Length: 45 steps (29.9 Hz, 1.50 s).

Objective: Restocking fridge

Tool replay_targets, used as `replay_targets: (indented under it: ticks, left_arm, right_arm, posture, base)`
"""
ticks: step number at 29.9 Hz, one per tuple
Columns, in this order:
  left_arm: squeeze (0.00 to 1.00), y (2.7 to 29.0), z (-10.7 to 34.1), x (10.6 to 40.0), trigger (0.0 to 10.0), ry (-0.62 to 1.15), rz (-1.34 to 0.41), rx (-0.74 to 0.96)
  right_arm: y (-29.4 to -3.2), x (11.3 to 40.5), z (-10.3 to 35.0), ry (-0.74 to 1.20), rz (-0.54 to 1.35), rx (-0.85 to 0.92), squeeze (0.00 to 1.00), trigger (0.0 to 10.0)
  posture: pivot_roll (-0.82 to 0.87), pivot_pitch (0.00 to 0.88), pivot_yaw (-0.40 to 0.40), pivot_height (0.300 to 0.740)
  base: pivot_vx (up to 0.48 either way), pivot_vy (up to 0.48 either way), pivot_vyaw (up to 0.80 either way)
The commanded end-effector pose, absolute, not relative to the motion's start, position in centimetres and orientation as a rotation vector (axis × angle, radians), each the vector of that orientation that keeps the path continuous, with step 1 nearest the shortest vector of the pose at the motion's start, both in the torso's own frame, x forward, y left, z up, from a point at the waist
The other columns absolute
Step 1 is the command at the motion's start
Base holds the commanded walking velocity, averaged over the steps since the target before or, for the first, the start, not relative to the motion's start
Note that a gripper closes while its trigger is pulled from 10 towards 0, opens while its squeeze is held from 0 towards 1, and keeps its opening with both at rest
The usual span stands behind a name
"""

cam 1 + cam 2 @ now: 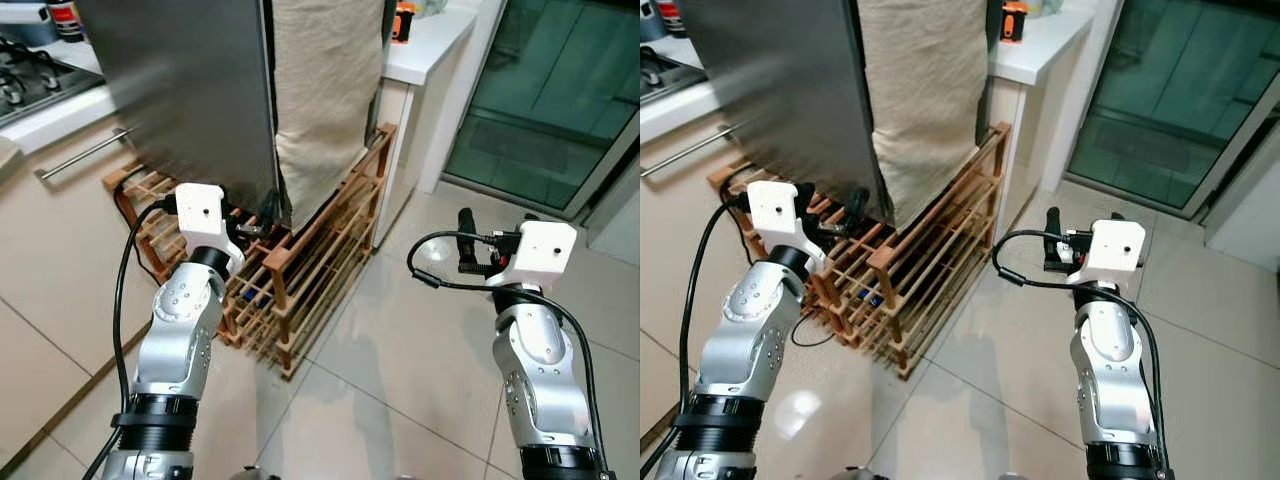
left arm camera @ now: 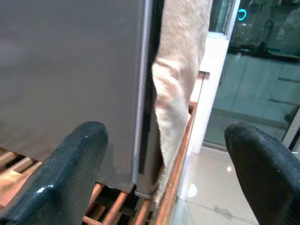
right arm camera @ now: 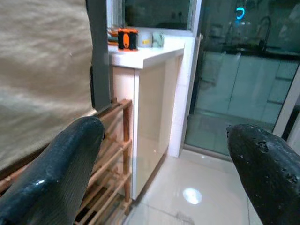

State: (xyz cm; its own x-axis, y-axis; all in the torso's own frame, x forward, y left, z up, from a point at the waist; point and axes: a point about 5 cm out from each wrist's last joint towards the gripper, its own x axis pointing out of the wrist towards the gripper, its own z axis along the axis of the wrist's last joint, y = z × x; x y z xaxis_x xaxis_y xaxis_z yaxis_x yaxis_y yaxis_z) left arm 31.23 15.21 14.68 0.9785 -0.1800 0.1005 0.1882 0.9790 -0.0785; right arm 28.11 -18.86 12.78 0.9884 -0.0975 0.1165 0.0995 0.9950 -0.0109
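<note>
Left gripper (image 1: 262, 222) spread, empty, at the bottom corner of the tall grey steel fridge door (image 1: 180, 90), 11 o'clock. Right gripper (image 3: 159, 154) spread, empty, over floor at 2 o'clock. Slatted wooden rack (image 1: 310, 270) underneath; beige woven cloth (image 1: 325, 90) beside. Judgement: door heavy, rigid, smooth; hook its free vertical edge (image 2: 142, 93).

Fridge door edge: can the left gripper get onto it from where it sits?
Probably yes. The left gripper is open, low beside the fridge door edge, above the wooden rack. The beige cloth hangs against that edge and may get pinched with it.
</note>
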Motion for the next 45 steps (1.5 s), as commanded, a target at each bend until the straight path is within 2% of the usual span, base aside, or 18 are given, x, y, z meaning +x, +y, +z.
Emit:
replay_targets:
  ticks: [1,6,7,11,13,21,33,37,40,43,45]
  left_arm:
    - [1.00,15.6,14.5,31.1,10.0,-0.090,-0.156,-0.118]
    - [1.00,15.3,15.2,31.4,10.0,-0.106,-0.174,-0.160]
    - [0.00,14.9,15.5,31.6,10.0,-0.131,-0.191,-0.126]
    - [0.00,14.8,15.7,32.0,10.0,-0.146,-0.178,-0.159]
    - [0.00,14.3,16.4,32.3,10.0,-0.164,-0.187,-0.119]
    - [0.00,13.4,16.7,32.9,10.0,-0.156,-0.228,-0.072]
    - [0.00,12.4,17.5,33.2,10.0,-0.183,-0.249,-0.048]
    - [0.00,15.1,16.0,30.3,10.0,-0.153,-0.228,-0.067]
    - [0.00,17.2,13.6,26.2,10.0,-0.094,-0.214,-0.046]
    - [0.00,17.8,13.2,23.8,10.0,-0.078,-0.208,-0.062]
    - [0.00,17.8,13.5,23.4,10.0,-0.083,-0.195,-0.055]
  right_arm:
    - [-18.6,28.4,12.5,-0.098,-0.100,0.003,1.00,10.0]
    - [-18.1,28.8,12.8,-0.074,-0.097,0.001,1.00,10.0]
    - [-17.7,29.1,13.0,-0.087,-0.063,-0.042,0.00,10.0]
    - [-17.8,29.4,12.9,-0.087,-0.068,-0.042,0.00,10.0]
    - [-17.5,29.7,13.4,-0.107,-0.050,-0.077,0.00,10.0]
    - [-17.9,29.9,13.2,-0.094,-0.092,-0.070,0.00,10.0]
    - [-17.8,30.1,13.5,-0.126,-0.107,-0.058,0.00,10.0]
    - [-18.5,26.7,13.9,-0.178,-0.105,-0.067,0.00,10.0]
    - [-19.8,23.1,12.9,-0.144,-0.139,-0.082,0.00,10.0]
    - [-20.6,21.4,12.2,-0.104,-0.154,-0.102,0.00,10.0]
    - [-21.0,21.0,12.2,-0.087,-0.169,-0.108,0.00,10.0]
  posture:
    - [-0.08,0.024,-0.010,0.740]
    - [-0.10,0.000,-0.014,0.740]
    - [-0.11,0.003,-0.022,0.740]
    - [-0.11,0.010,-0.022,0.740]
    - [-0.12,0.002,-0.018,0.740]
    - [-0.11,0.000,0.002,0.740]
    - [-0.10,0.000,0.014,0.740]
    - [-0.09,0.000,0.017,0.740]
    - [-0.08,0.000,0.017,0.740]
    - [-0.08,0.000,0.006,0.740]
    - [-0.07,0.000,0.000,0.740]
  base:
    - [0.000,0.000,0.00]
    - [0.000,0.000,0.00]
    - [0.000,0.000,0.00]
    - [0.000,0.240,0.00]
    - [0.000,0.480,0.00]
    - [0.000,0.470,-0.79]
    - [0.000,0.000,0.00]
    - [0.000,0.000,0.00]
    - [0.000,0.000,0.00]
    - [0.000,0.000,0.00]
    - [0.000,0.000,0.00]
